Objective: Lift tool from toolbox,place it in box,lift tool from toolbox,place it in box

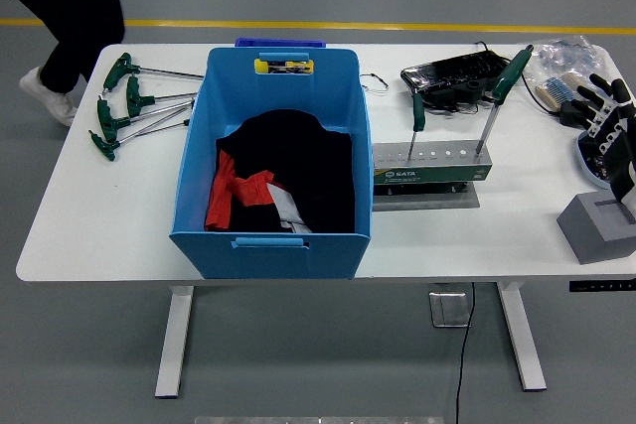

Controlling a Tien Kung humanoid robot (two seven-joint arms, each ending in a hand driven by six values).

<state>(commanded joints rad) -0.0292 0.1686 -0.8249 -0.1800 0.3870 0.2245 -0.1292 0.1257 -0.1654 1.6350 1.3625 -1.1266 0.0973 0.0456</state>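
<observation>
Standing on the white table [119, 235], a blue box [270, 161] occupies the centre-left; black and red cloth [273, 181] lies on its floor and a yellow item [283, 67] sits at its far rim. Just right of the box, touching or nearly touching its wall, is the toolbox [429, 171], a grey rack on a flat base. Two green-handled tools remain upright in it: a short one [417, 121] near the left end and a taller, tilted one [500, 91] near the right end. Well apart, on the table's far left, four more green T-handle tools [134, 106] lie in a loose fan. A black tray [457, 74] rests behind the rack. The right hand [601, 111] hovers at the picture's right edge above a grey block [596, 230], its fingers [581, 98] spread and holding nothing. A person's legs [65, 17] show at the top left, beyond the table.
</observation>
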